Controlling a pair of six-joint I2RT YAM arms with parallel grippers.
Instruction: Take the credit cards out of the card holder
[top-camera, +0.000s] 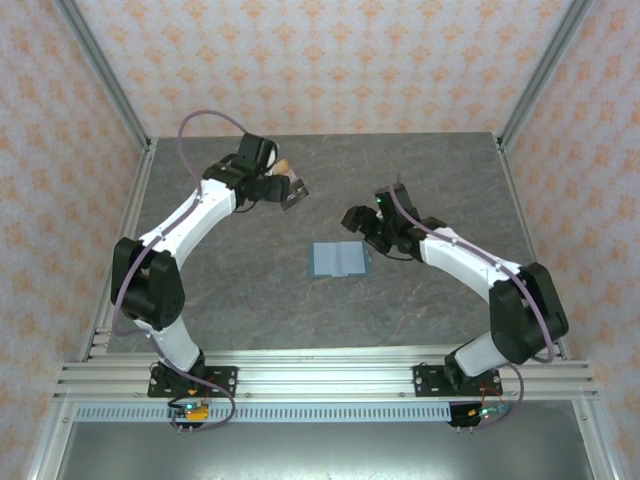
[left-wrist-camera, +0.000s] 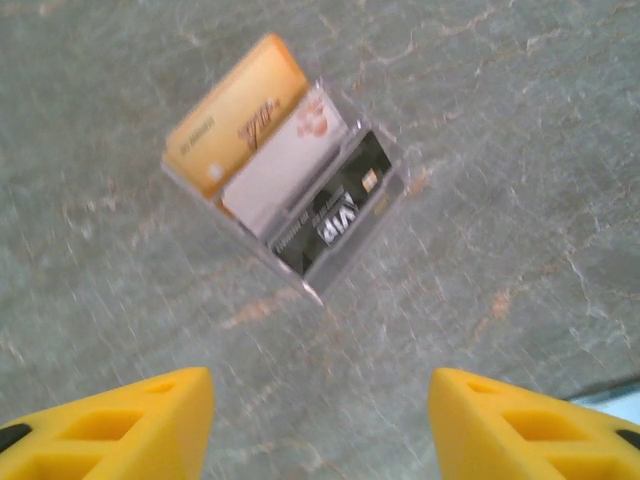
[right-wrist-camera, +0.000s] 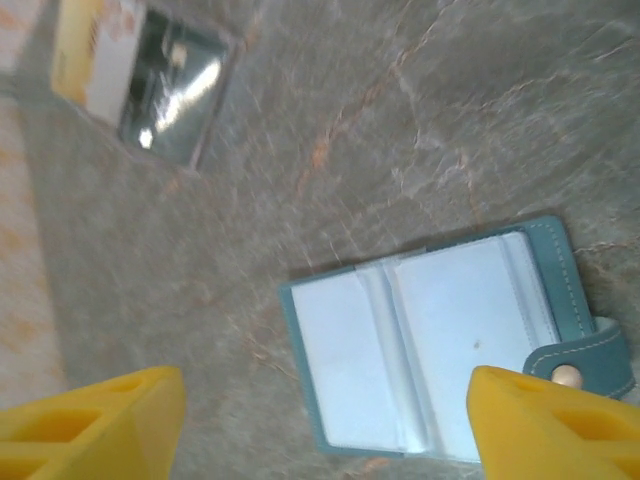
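Firstly, card holder (top-camera: 338, 259): blue-grey, two panels, lying open and flat near the middle of the table, its centre crease running away from the arm bases.
Card holder, close view (right-wrist-camera: 440, 350): both inner panels face up and show pale, glossy pocket faces with stitched blue edging.
Side tab (right-wrist-camera: 590, 350): on the outer edge of one panel, carrying a small pale snap stud.
Credit cards (top-camera: 290, 186): a small overlapping group on the table, well apart from the card holder, towards the far left.
Orange card (left-wrist-camera: 235, 115): the end card of the fan, tan-orange with dark script.
White card (left-wrist-camera: 285, 160): in the middle, partly covering the orange one, with an orange mark near one corner.
Black card (left-wrist-camera: 335, 205): the other end card, lettered "VIP"; a translucent edge runs round the group, and I cannot tell what it is.
Cards, right wrist view (right-wrist-camera: 140, 80): upper left corner, blurred, with the dark card reflecting light.
Left gripper (left-wrist-camera: 320, 430): yellow fingers (left-wrist-camera: 130, 425) spread wide and holding nothing, with the cards ahead of them and apart from them.
Left gripper, overhead (top-camera: 272, 187): just beside the cards.
Right gripper (right-wrist-camera: 330, 430): yellow fingers (right-wrist-camera: 90, 420) spread wide and holding nothing, with the open card holder lying ahead between them.
Right gripper, overhead (top-camera: 358, 220): near the far right corner of the card holder; they do not touch.
Table (top-camera: 240, 290): grey, stone-veined surface.
Walls (top-camera: 330, 60): pale paper with an orange motif.
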